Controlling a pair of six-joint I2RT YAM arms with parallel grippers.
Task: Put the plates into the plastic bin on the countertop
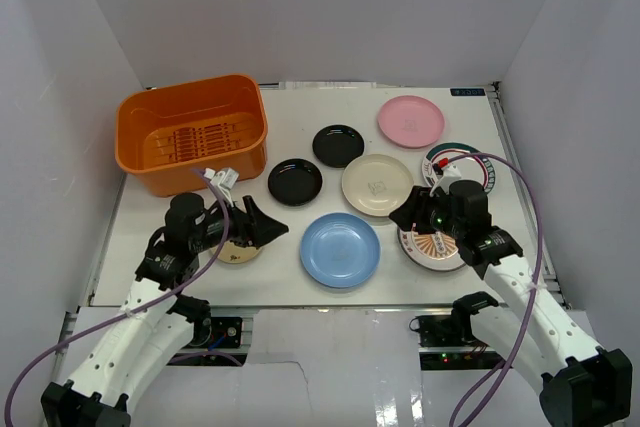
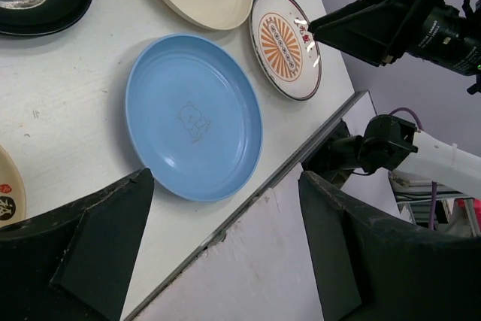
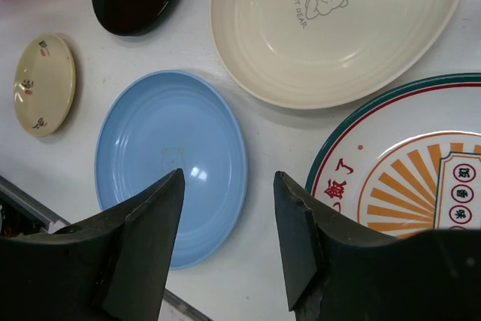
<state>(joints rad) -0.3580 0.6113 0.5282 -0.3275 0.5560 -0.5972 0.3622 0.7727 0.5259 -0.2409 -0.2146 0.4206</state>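
We count eight plates (image 1: 377,184) on the surface (image 1: 300,127), light blue plate (image 1: 340,249) right between our two hands. One orange bin (image 1: 165,172) sits beyond the left hand (image 1: 262,223). Left hand and right hand (image 1: 412,213) both spread.

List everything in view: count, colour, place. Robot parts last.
plastic bin: one, orange, far left, no plates inside
countertop: one, white, under everything
pink plate: one, pink, far right
far black plate: one, glossy black, centre
near black plate: one, glossy black, beside the bin
cream plate: one, cream, centre right
light blue plate: one, light blue, near centre
green-red rimmed plate: one, white, right, partly hidden
sunburst plate: one, white and orange, near right
tan plate: one, tan, near left
left gripper: one, black, open, over the tan plate
right gripper: one, black, open, over the sunburst plate
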